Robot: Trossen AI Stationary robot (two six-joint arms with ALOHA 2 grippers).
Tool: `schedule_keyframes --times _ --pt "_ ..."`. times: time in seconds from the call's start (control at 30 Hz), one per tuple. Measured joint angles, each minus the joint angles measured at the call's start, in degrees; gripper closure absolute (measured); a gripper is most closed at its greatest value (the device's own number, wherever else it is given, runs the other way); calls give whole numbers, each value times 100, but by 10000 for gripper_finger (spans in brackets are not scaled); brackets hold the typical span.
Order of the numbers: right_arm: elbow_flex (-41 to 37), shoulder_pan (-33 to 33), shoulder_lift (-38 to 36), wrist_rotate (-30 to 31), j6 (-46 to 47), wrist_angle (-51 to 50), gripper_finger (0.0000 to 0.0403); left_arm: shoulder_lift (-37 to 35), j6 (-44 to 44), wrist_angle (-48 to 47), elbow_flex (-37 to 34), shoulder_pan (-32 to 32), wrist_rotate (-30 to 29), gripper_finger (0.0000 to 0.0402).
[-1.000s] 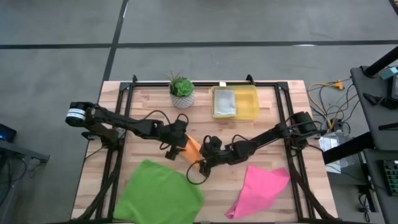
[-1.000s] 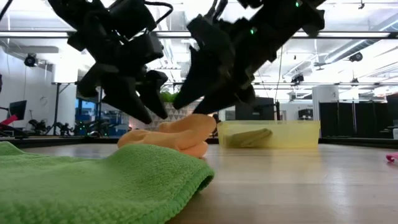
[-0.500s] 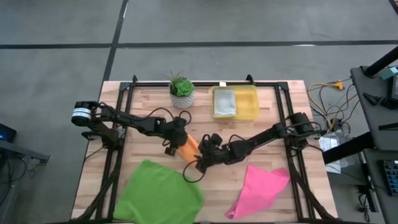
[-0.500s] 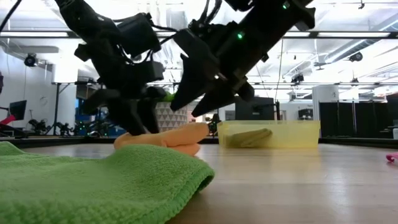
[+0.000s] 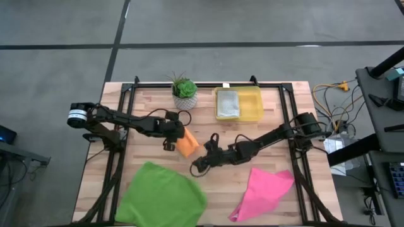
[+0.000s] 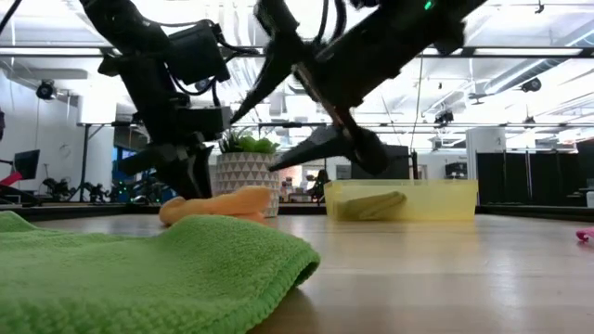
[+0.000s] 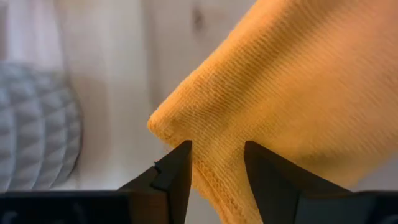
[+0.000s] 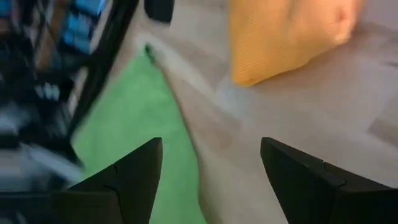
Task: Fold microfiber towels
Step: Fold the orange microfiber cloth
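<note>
Near edge, lower left of the high view: green towel (image 5: 161,203), largest, lying loosely spread, untouched. Lower right: pink towel (image 5: 264,189), rumpled, also untouched.

Centre of the table: right gripper (image 5: 197,166), fingers spread wide with nothing between them, raised clear of the wood in the low view. It sits just beside the orange cloth, on the lower-right side of it.

Slightly farther, centre-left: orange towel (image 5: 187,142), a small bundle whose long axis runs from upper left to lower right. The left gripper (image 5: 170,135) meets its upper-left end. In the left wrist view its fingers (image 7: 174,174) straddle a corner of the orange towel (image 7: 280,106), narrowed on it; whether they pinch firmly cannot be told.

Judgement: the left arm is the nearer one, the cloth stretching away from it toward the right gripper.

Far edge: potted plant (image 5: 184,92); yellow bin (image 5: 251,104) holding a grey towel (image 5: 228,104).
</note>
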Motion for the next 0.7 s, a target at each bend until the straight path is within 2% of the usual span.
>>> schedule_keyframes --times 0.17,0.33,0.43,0.57,0.7 --pt "-203 -507 0 -209 1098 -13 152 -33 -285 -307 -7 0 -707 281" --pt "-353 -797 0 -274 1547 187 162 -31 -302 -534 -35 0 -855 303" --pt "-340 -825 0 -312 916 679 163 -128 -466 -603 -31 0 -871 316" --pt "-165 -717 0 -309 -67 1035 164 -621 -409 -571 -23 12 -967 339" --pt "-115 -663 36 -320 -317 1009 171 -1025 -286 -712 -150 185 -995 373"
